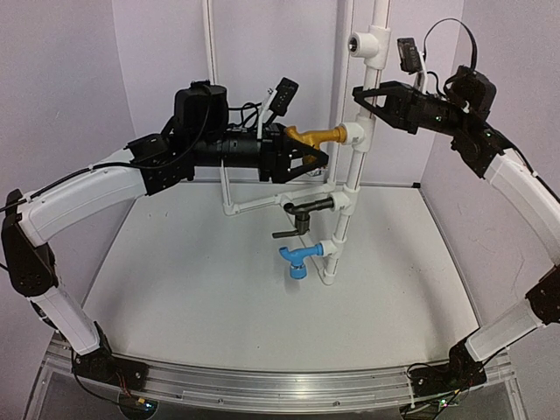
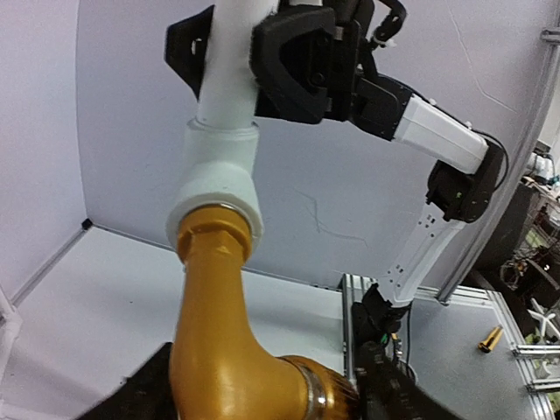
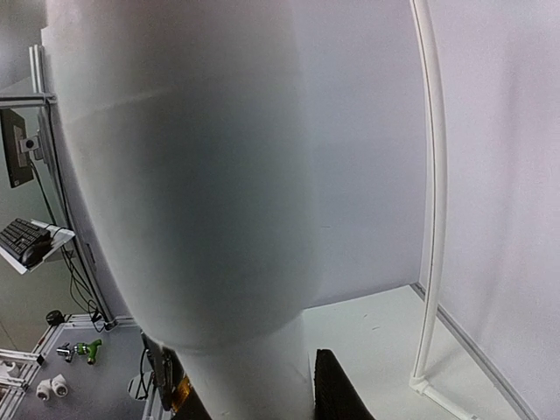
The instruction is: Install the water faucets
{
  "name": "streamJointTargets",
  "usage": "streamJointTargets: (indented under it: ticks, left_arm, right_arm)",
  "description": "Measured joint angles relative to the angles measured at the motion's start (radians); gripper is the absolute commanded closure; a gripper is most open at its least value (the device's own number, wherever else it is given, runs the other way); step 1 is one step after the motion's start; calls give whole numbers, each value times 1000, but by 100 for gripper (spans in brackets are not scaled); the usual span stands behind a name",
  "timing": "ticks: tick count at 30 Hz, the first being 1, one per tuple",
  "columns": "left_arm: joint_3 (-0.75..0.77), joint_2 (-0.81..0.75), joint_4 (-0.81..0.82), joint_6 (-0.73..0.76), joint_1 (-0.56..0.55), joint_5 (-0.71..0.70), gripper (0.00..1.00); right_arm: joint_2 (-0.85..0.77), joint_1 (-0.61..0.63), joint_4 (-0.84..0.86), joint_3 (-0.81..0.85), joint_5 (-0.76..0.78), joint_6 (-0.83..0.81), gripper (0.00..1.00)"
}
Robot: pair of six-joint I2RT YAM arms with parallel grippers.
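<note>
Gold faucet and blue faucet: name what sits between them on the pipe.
The black faucet, between the gold faucet above and the blue faucet below, seen in the top external view.

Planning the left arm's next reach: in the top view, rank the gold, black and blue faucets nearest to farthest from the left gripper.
1. Gold faucet, between the left gripper's fingers, highest.
2. Black faucet, below it on the white pipe.
3. Blue faucet, lowest.

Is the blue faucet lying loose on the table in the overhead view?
No, the blue faucet is seated in the lowest white fitting on the upright pipe, spout pointing left.
</note>
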Motion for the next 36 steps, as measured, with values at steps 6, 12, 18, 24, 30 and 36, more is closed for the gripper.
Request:
streamJointTargets:
  ticks: [6, 12, 18, 24, 30, 36]
  left_arm:
    - [-28, -35, 8, 22, 4, -106, 0]
    - [-44, -120, -53, -53, 7, -181, 0]
    - [-67, -238, -133, -166, 7, -307, 0]
    - [-61, -314, -248, -341, 52, -448, 0]
    - [-6, -282, -432, -503, 201, -461, 0]
    - [-1, -243, -572, -626, 376, -391, 0]
  right_arm:
    - [1, 0, -5, 3, 19, 8, 79]
    - [2, 1, -90, 12, 21, 77, 38]
    - [12, 7, -208, 5, 19, 142, 5]
    - [0, 7, -238, -2, 38, 147, 2]
    - [-66, -21, -248, -10, 47, 150, 2]
    - [-166, -159, -255, -26, 16, 160, 2]
